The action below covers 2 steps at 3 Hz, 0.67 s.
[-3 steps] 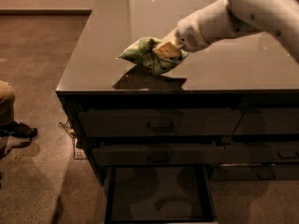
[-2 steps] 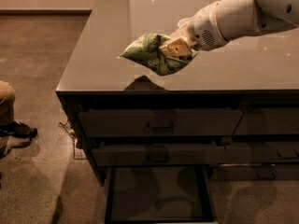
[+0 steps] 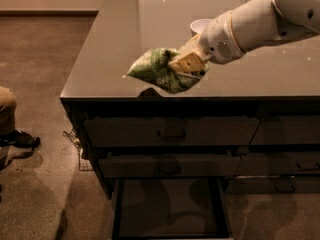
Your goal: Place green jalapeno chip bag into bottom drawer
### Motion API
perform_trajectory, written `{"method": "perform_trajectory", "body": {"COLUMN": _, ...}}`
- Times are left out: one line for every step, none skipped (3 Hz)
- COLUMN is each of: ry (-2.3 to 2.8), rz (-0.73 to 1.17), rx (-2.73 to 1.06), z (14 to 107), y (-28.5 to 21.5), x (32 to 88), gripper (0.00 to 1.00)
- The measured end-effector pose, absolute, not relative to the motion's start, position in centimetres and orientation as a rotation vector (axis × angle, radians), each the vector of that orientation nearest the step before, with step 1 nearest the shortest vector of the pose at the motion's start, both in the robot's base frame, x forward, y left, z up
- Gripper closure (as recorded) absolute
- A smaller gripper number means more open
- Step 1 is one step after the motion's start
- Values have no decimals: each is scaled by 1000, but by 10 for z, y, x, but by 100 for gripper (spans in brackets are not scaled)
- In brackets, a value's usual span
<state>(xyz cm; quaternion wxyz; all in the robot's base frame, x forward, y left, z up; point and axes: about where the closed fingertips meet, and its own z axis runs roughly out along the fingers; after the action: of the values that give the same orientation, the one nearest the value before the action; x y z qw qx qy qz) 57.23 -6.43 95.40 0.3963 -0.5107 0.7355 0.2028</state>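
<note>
Above the front strip of the desk [image 3: 100, 59], the hand [image 3: 186, 64] hangs in the air, its tan fingers [image 3: 181, 62] clamped together on the right end of the green jalapeno chip bag [image 3: 150, 70]. The bag sticks out to the left of the hand, crumpled and tilted, clear of the glossy top, with its dark reflection lying just under it at the desk's front edge. Behind the hand the white arm [image 3: 250, 26] runs up and to the right, out of the picture. A white bowl [image 3: 199, 24] stands on the desk just beyond the wrist, partly hidden by it.

Below the hand the desk's front edge drops straight to the top drawer [image 3: 170, 131] and then the middle drawer [image 3: 167, 165], both pushed in, each with a bar handle. Lower again, almost straight under the hand, the bottom drawer [image 3: 170, 209] is pulled out toward the camera, its dark flat floor bare and its side rims showing on both sides. The desk's front edge and the two upper drawers stand between the bag and that open tray.

Far to the left of the hand, brown floor [image 3: 45, 59] lies open beside the desk, with a person's leg [image 3: 7, 114] and shoe at the picture's left edge.
</note>
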Motion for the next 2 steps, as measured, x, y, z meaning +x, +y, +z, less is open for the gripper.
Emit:
{"method": "perform_trajectory", "body": {"ry": 1879, "rz": 597, "rx": -1373, "z": 938, "y": -55, "x": 527, "gripper": 100}}
{"method": "perform_trajectory", "body": {"ry": 1926, "rz": 748, "rx": -1436, "z": 896, "y": -37, "x": 475, "gripper": 100}}
